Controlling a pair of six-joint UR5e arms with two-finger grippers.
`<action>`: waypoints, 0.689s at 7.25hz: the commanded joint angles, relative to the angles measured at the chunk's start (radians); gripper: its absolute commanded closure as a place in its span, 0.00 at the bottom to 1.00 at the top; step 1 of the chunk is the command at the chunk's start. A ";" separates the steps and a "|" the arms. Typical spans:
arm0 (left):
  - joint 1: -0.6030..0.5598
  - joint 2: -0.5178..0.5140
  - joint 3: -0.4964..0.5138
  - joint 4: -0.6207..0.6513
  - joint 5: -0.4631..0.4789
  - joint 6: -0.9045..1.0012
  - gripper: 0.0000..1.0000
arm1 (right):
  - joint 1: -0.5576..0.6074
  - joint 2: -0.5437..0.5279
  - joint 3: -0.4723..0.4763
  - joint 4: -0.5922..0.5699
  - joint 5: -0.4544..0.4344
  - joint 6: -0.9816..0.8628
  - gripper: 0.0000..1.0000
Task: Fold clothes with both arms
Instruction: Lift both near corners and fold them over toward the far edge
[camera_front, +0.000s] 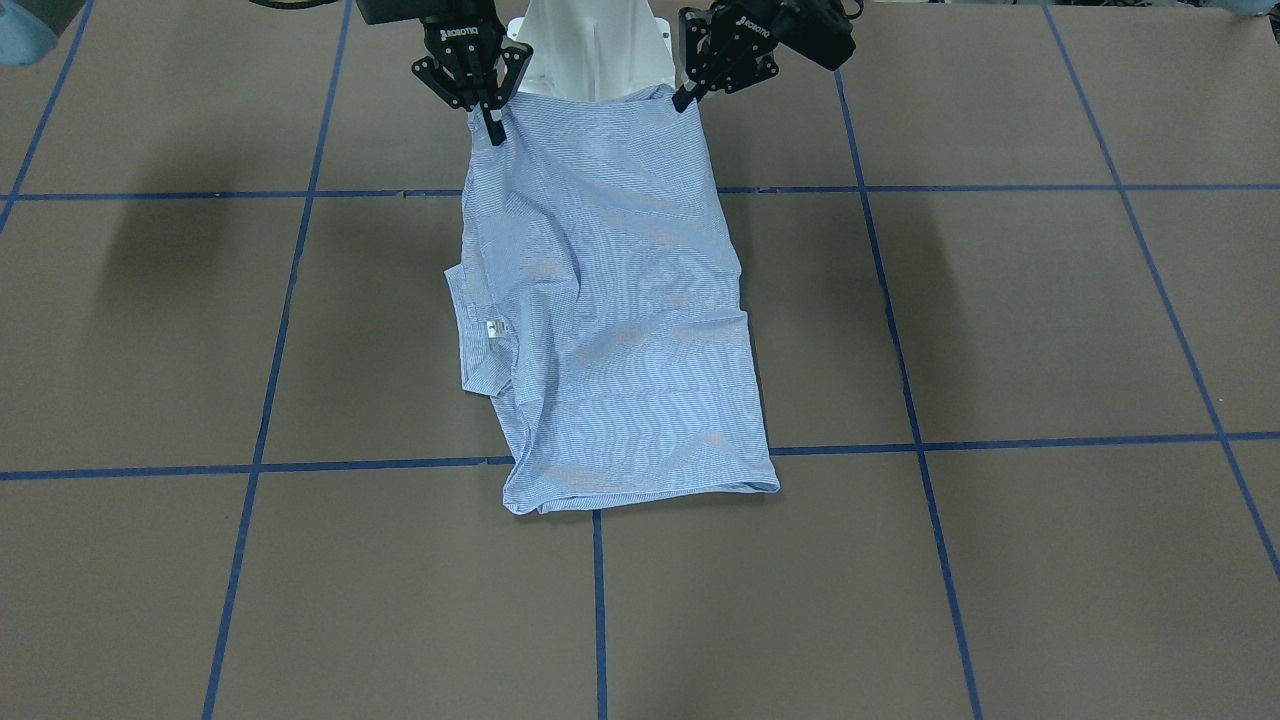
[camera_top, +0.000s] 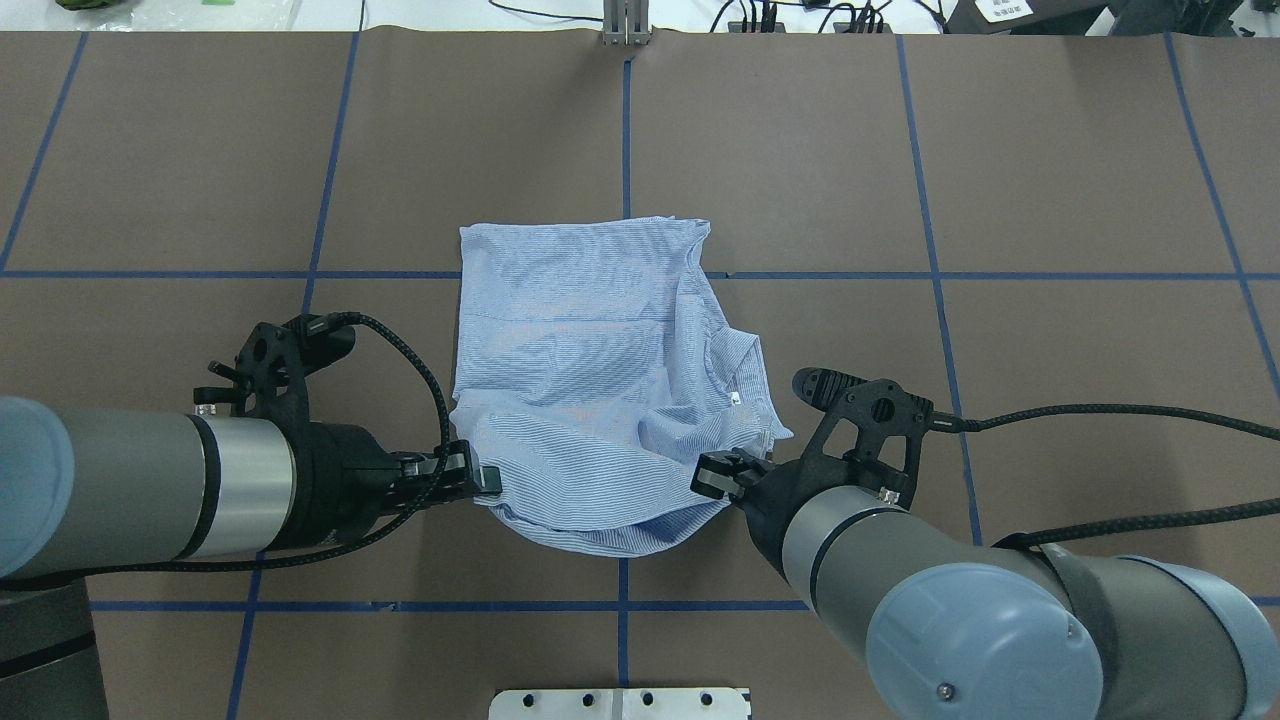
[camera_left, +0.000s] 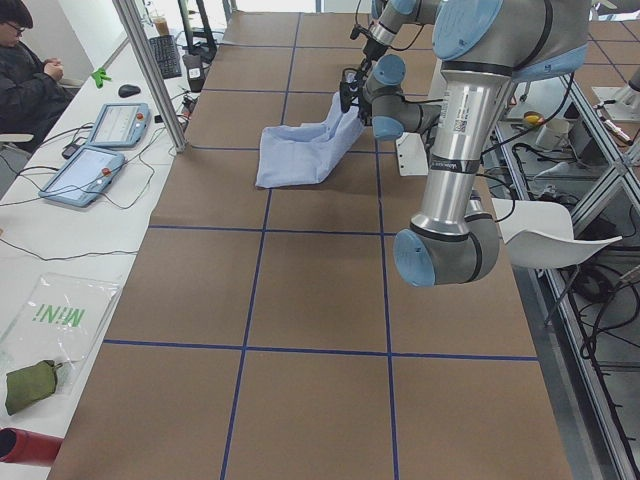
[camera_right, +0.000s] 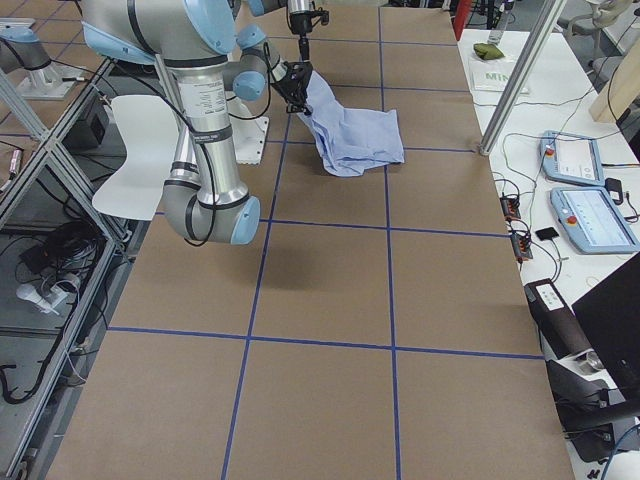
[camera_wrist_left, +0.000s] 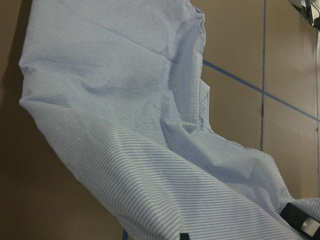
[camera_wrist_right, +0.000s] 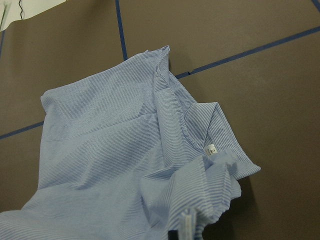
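The light blue striped shirt (camera_top: 580, 360) is folded into a rough rectangle. Its far end lies flat on the brown table (camera_top: 1050, 380) and its near edge is lifted off the surface. The collar with the small white label (camera_top: 735, 397) sticks out on the right side and shows in the right wrist view (camera_wrist_right: 212, 149). My left gripper (camera_top: 490, 480) is shut on the near left corner of the shirt (camera_front: 600, 300). My right gripper (camera_top: 715, 482) is shut on the near right corner. In the front-facing view the left gripper (camera_front: 685, 100) and right gripper (camera_front: 495, 130) hold the edge up by the base.
The white pedestal base (camera_front: 590, 50) stands right behind the lifted edge. Blue tape lines (camera_top: 625, 150) grid the table. A metal post (camera_left: 150, 70), tablets (camera_left: 85, 170) and a seated person (camera_left: 30, 60) are along the far side.
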 joint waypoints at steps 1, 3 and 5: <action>-0.064 -0.072 0.084 0.046 -0.006 0.005 1.00 | 0.067 0.083 -0.129 -0.005 0.000 -0.024 1.00; -0.142 -0.132 0.190 0.046 -0.006 0.046 1.00 | 0.159 0.180 -0.290 0.018 0.005 -0.074 1.00; -0.233 -0.144 0.269 0.049 -0.003 0.137 1.00 | 0.224 0.187 -0.446 0.178 0.006 -0.116 1.00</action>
